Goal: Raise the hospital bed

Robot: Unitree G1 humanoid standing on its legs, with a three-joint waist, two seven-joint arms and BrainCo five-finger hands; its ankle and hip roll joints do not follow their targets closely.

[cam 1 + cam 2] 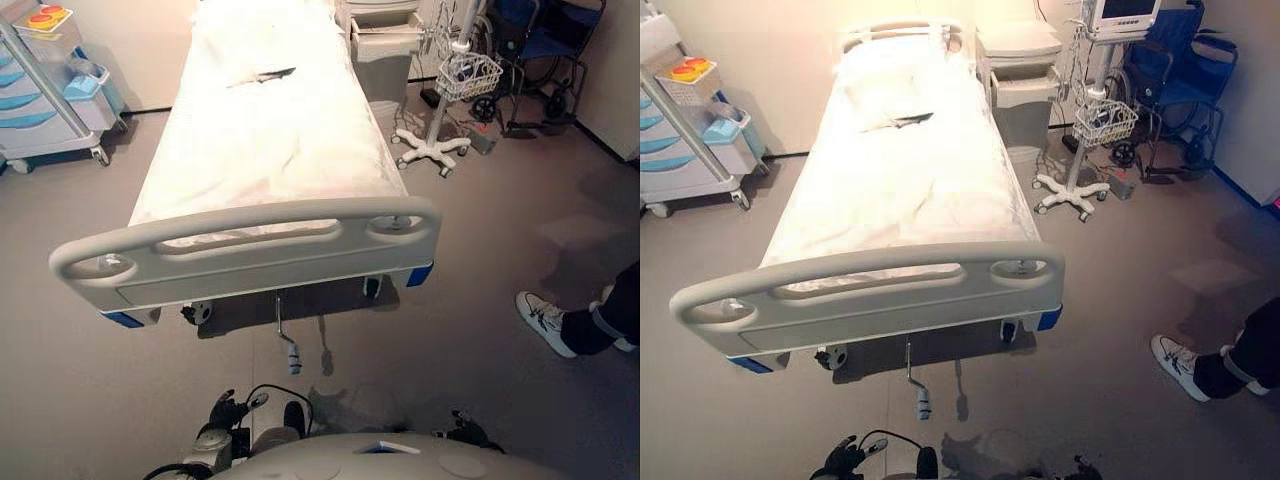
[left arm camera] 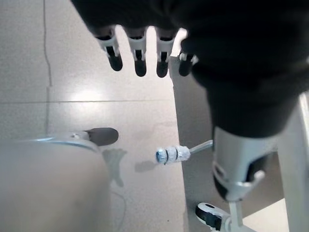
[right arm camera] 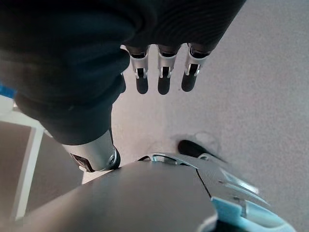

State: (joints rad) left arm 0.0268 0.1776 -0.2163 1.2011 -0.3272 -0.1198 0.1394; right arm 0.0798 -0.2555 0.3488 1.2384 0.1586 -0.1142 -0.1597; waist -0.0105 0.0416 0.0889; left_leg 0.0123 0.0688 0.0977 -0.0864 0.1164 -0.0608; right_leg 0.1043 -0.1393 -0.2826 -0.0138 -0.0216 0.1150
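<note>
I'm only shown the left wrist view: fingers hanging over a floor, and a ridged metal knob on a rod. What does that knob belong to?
Observer: It is the crank, poking out below the foot end of a bed.
Operator: Is anything on the bed?
Observer: A white sheet, with a small dark thing lying near the head end.
Operator: What is the other hand doing?
Observer: The right hand hangs over the floor, fingers straight, holding nothing.

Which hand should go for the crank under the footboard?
Left, probably. The crank handle shows just beyond the left hand, whose fingers hang open; the right hand, also open, faces bare floor.
</note>
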